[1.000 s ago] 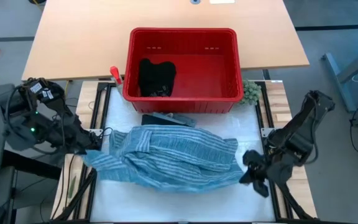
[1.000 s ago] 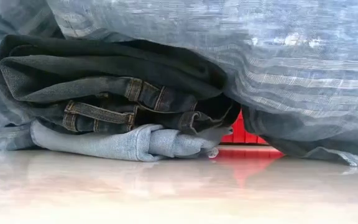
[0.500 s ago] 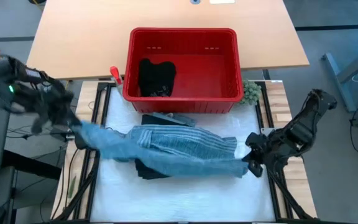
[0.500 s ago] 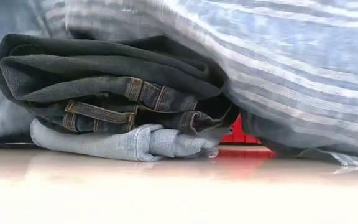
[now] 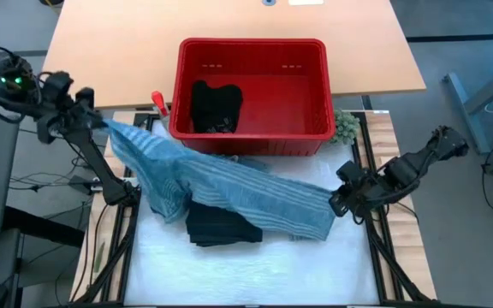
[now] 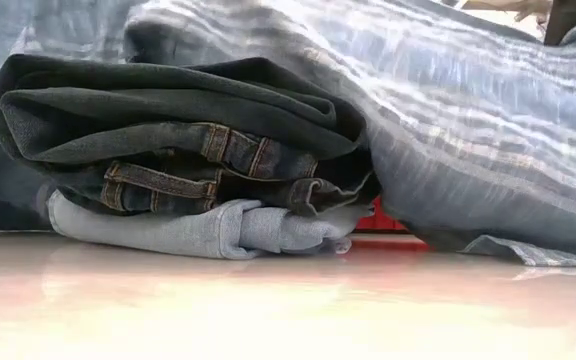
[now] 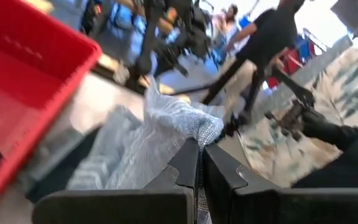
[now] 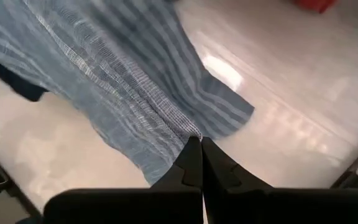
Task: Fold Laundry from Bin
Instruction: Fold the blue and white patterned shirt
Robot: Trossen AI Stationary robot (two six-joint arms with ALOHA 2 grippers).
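Observation:
The blue-white striped garment (image 5: 229,184) stretches slantwise across the white mat from the red bin's (image 5: 319,128) near left corner to the right side. It lies over a folded stack of dark jeans (image 6: 178,130) and light denim (image 6: 208,232), which also shows in the high view (image 5: 221,227). My left gripper (image 5: 101,124) is shut on the garment's left end. My right gripper (image 5: 336,203) is shut on its right end. A black garment (image 5: 215,104) lies on the bin's floor. My left gripper pinches a bunched-up end of the striped garment (image 7: 188,124) between its two shut fingers; several layers are gathered there. That end is lifted clear, and the cloth slopes down from it toward the stack. My right gripper pinches the garment's right end at an edge (image 8: 190,129) between its shut fingertips. It comes from the table's right side, slanting down. The cloth fans out from the fingers, low over the mat.
A small green fuzzy lump (image 5: 345,127) sits by the bin's near right corner. A red-handled tool (image 5: 157,103) lies at the bin's left side. The wooden table (image 5: 101,51) extends behind the bin. A person (image 7: 260,43) stands in the room beyond.
My left gripper has gone up and toward the far left with the garment's left end. My right gripper has gone a little toward the far edge. The crumpled striped garment has been drawn out into a long slanting band, uncovering part of the folded dark stack.

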